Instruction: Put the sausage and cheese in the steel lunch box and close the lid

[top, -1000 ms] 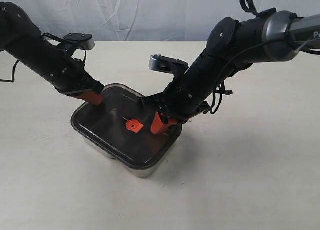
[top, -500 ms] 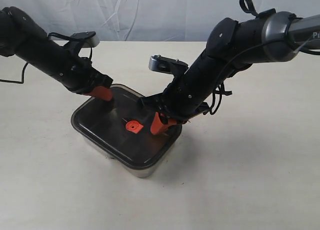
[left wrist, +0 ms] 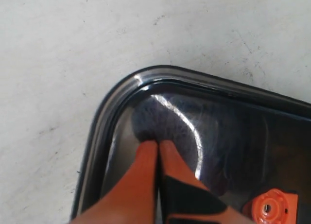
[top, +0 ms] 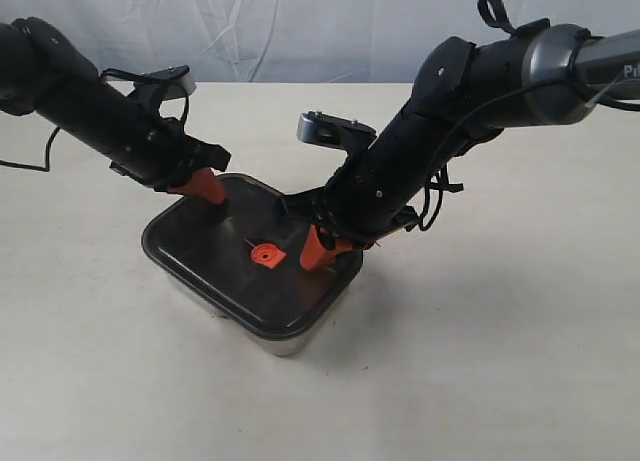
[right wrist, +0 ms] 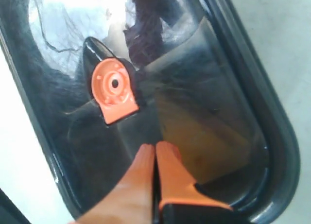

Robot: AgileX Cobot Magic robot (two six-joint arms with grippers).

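The dark translucent lid (top: 215, 251) lies on the steel lunch box (top: 292, 343), its orange valve (top: 266, 252) at the centre. My left gripper (top: 210, 193) is shut on nothing, tips over the lid's back-left corner (left wrist: 121, 95); whether they touch it is unclear. My right gripper (top: 313, 253) is shut too, its tips down on the lid just right of the valve (right wrist: 114, 88). In the right wrist view a dim yellowish patch (right wrist: 204, 136) shows through the lid, perhaps the cheese. The sausage is hidden.
The box stands on a pale tabletop (top: 500, 331) with a white cloth backdrop (top: 300, 21) behind. Both black arms slope down over the box from the left and right. A black cable (top: 40, 151) trails at the left edge.
My left arm has lowered and shifted slightly right, its tips moving from the lid's left edge toward the back corner. The right gripper and box have stayed put, but the lid's back corner has dipped slightly.
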